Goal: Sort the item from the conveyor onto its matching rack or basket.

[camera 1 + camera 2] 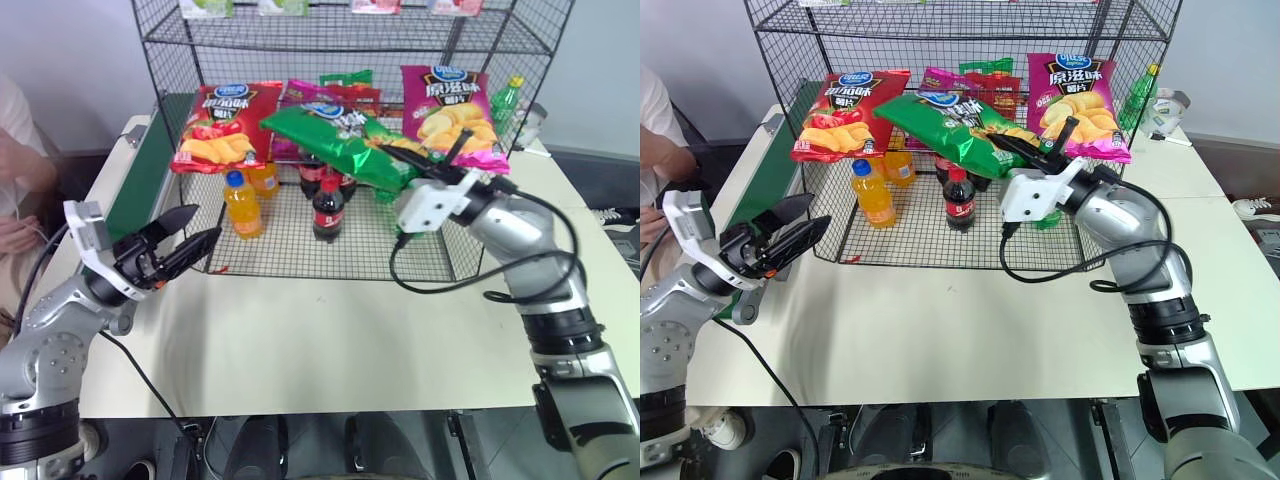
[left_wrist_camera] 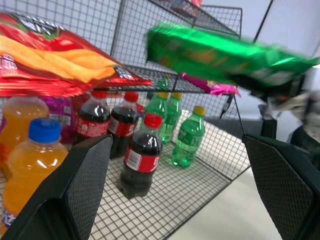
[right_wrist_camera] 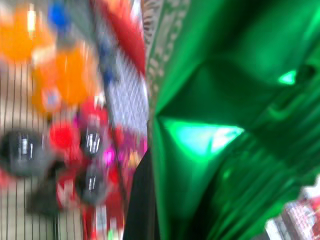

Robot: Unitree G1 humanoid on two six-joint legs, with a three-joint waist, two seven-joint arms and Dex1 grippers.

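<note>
Right wrist view blurred: green foil fills most, bottles smeared. Green crisp bag (image 1: 340, 140) clamped in right end effector (image 1: 1045, 140), held tilted in air before rack (image 1: 180, 40) middle tier, partly covering magenta bag (image 1: 452, 112). Blue-white oval logo visible, lettering unreadable. Red bag (image 1: 222, 122) shows Chinese characters. Left end effector (image 1: 190, 243) fingers apart, empty, over pale tabletop (image 1: 330, 340). Conveyor (image 1: 150, 170) partly visible left of rack.
</note>
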